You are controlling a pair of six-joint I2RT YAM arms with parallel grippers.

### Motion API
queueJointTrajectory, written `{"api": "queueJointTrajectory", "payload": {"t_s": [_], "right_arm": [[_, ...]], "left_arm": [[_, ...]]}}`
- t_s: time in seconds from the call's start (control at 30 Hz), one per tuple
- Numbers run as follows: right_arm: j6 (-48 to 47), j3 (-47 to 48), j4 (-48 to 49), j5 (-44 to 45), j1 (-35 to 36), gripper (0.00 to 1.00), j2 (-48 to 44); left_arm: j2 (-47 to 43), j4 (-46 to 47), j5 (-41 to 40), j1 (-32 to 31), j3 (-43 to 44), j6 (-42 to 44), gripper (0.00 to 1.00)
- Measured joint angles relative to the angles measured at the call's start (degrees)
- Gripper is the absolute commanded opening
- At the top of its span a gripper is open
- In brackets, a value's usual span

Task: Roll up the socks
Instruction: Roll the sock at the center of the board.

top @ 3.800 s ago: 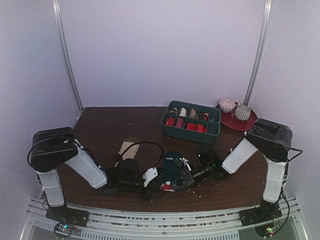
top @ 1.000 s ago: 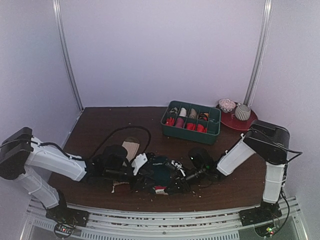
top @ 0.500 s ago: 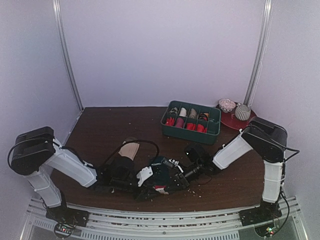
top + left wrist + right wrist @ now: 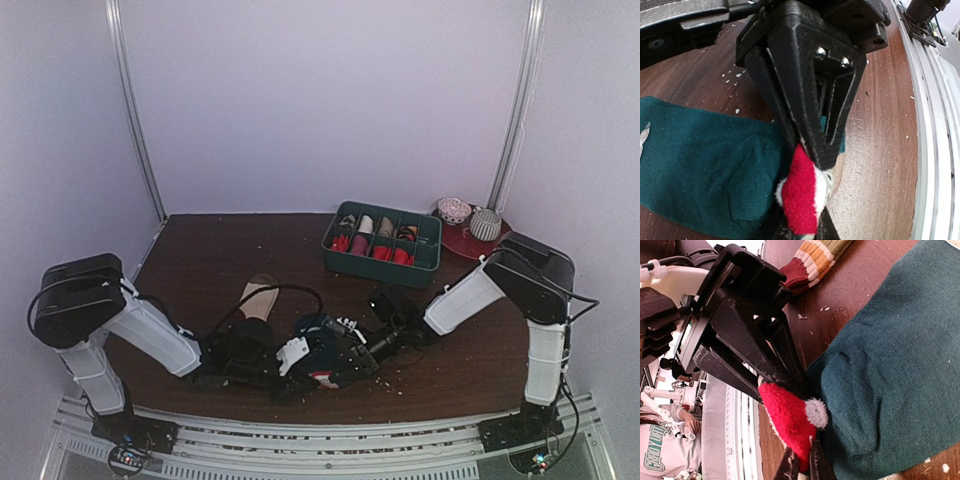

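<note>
Pinching the red fabric tip from both sides: left gripper fingers are clamped on it, right gripper fingers are narrow, nipping its lower end. Tip sits at the teal sock's edge; can't tell if it's attached. Teal sock lies flat on the tabletop. Likely anchoring that end to start the roll. Striped sock lies just beyond the teal sock, not gripped.

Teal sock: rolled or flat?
Flat, not rolled. The teal sock lies spread on the table in both wrist views; at its edge the left gripper and right gripper pinch a red fabric piece.
</note>
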Motion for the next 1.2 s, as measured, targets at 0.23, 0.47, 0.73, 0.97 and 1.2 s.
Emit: {"api": "queueJointTrajectory", "payload": {"t_s": [0.23,0.47,0.73,0.97,1.2], "right_arm": [[-1.1,1.2,-2.6,-0.4,0.0,0.06,0.2],[-1.5,1.4,-3.1,-0.4,0.0,0.06,0.3],[-1.6,1.8,-4.0,-0.4,0.0,0.06,0.3],[-1.7,2.3,-5.2,-0.3,0.0,0.06,0.3],[-1.8,2.4,-5.5,-0.3,0.0,0.06,0.3]], "left_arm": [[-0.1,1.6,-0.1,0.0,-0.7,-1.1,0.57],[-7.1,3.7,-4.5,-0.3,-5.3,0.2,0.52],[-7.8,4.3,-2.7,-0.4,-1.8,3.4,0.40],[-3.7,3.9,0.1,-1.1,-1.6,3.3,0.31],[-2.0,4.5,0.3,-1.2,-1.4,2.7,0.20]]}}
